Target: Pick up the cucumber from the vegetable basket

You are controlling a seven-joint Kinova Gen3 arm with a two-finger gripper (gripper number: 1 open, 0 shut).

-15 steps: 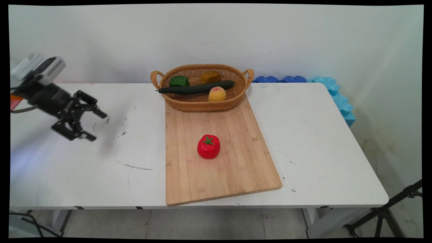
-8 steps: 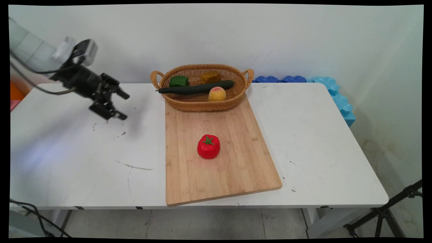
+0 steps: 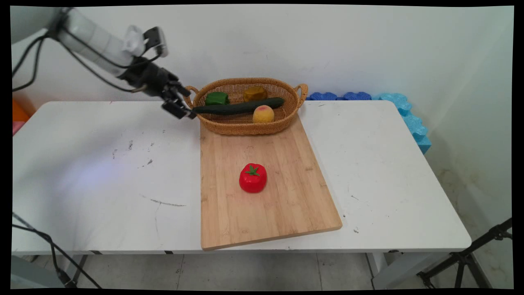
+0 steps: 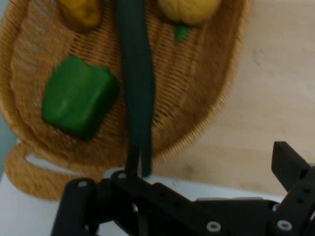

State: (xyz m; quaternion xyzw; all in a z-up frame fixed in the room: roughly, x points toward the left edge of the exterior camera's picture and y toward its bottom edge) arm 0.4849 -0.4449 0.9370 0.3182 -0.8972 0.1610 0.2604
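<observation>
A white table [image 3: 102,184] carries a pale bamboo cutting board [image 3: 266,192] and an oval wicker basket [image 3: 245,125]. The long dark-green cucumber [image 3: 239,107] lies across the basket, likely stiff, light and smooth, best gripped mid-length. The black two-finger gripper [image 3: 182,107] hovers spread at its stem end.

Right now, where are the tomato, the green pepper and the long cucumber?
tomato [image 3: 253,179]: main view, middle of its red body.
green pepper [image 4: 78,97]: hand view, middle of its top face.
cucumber [image 3: 239,107]: main view, middle of its length.
</observation>
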